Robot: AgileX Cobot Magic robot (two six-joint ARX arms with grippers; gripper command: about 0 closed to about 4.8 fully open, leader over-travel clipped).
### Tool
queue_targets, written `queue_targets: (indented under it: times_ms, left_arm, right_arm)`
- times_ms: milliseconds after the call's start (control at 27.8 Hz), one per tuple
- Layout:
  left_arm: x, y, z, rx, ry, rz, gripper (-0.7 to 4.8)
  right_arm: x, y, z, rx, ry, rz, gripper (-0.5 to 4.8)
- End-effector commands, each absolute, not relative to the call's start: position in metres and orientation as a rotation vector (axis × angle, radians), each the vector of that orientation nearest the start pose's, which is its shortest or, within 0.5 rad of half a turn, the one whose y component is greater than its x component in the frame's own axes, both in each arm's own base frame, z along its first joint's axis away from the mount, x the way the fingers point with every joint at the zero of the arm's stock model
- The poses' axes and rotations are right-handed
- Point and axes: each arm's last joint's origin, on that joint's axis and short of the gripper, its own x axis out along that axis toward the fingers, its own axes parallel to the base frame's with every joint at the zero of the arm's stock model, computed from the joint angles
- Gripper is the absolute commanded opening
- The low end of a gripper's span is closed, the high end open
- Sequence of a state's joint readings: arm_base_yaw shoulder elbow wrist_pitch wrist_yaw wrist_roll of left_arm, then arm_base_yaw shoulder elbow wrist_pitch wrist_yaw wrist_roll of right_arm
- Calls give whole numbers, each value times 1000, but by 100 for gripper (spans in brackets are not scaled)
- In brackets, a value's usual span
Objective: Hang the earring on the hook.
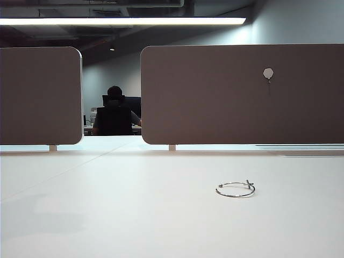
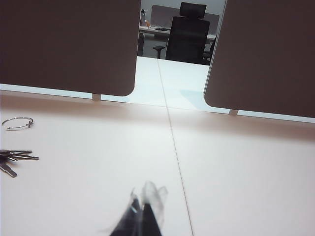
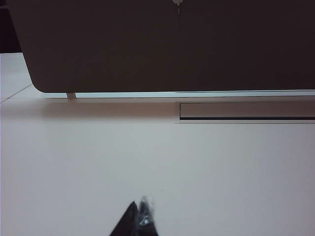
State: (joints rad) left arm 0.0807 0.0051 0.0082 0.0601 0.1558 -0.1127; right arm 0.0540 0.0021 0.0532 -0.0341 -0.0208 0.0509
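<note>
Fingers first: both sets read clenched on nothing. From my station, the left gripper (image 2: 142,214) shows in its wrist view as dark tips pressed together well above the table, and the right gripper (image 3: 139,219) looks the same in its own view. Neither appears in the exterior view.

Largest item: the broad white table top (image 1: 107,215), smooth and bare around the work. Behind it stands the dark grey rounded partition panel (image 1: 242,107). High on that panel sits the hook (image 1: 268,73), a small pale grey hexagonal plate with a thin prong below.

Next, a small bunch of metal keys (image 2: 12,158) lies near the earring in the left wrist view.

Smallest: the earring (image 1: 235,189), a thin silver wire hoop with a short crossing pin, lies flat on the table, well apart from both grippers and below the hook.

Handling, in my judgement: very light, springy, slick, easily bent. I would pinch the wire opposite the pin, leaving an open arc for the prong.
</note>
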Motion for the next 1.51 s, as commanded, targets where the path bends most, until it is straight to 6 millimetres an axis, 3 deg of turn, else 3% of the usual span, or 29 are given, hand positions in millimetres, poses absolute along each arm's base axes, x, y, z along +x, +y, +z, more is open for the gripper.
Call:
queue_targets:
  times_ms: [36, 252, 287, 323, 359, 395, 431, 647, 755, 898, 1042, 1150, 1294, 1509]
  left_arm:
    - [97, 3, 173, -99, -64, -84, -5]
    - [97, 2, 174, -124, -67, -119, -2]
    - [96, 2, 177, -153, -72, -120, 54]
    - [95, 2, 183, -188, -82, -138, 339]
    - [93, 1, 188, -196, -88, -156, 479]
    - [91, 0, 195, -207, -85, -194, 479]
    - [89, -2, 200, -223, -81, -240, 479]
    - [82, -17, 237, -272, -87, -514, 479]
    - [91, -28, 258, -289, -21, -613, 479]
    - [122, -52, 275, -257, 144, -728, 479]
    - [159, -85, 276, -212, 312, -811, 479]
    - [179, -110, 265, -155, 416, -847, 479]
    - [187, -127, 254, -119, 482, -877, 479]
    - [185, -131, 252, -47, 464, -882, 479]
  right_arm:
    - [94, 5, 181, 45, -35, 56, -5]
    - [93, 6, 184, 46, -43, 77, -3]
    - [92, 6, 189, 49, -56, 81, 21]
    - [88, 6, 201, 57, -82, 102, 157]
    - [86, 7, 208, 58, -96, 131, 289]
    - [82, 8, 219, 56, -92, 180, 453]
    - [80, 9, 223, 57, -71, 219, 479]
    - [82, 15, 273, 113, 90, 409, 479]
    - [102, 19, 288, 144, 237, 503, 479]
    - [139, 29, 290, 205, 294, 670, 461]
    - [168, 47, 277, 174, 340, 770, 448]
    - [189, 64, 251, 173, 502, 749, 449]
    - [210, 81, 216, 109, 670, 629, 450]
    - [223, 113, 171, -55, 805, 593, 463]
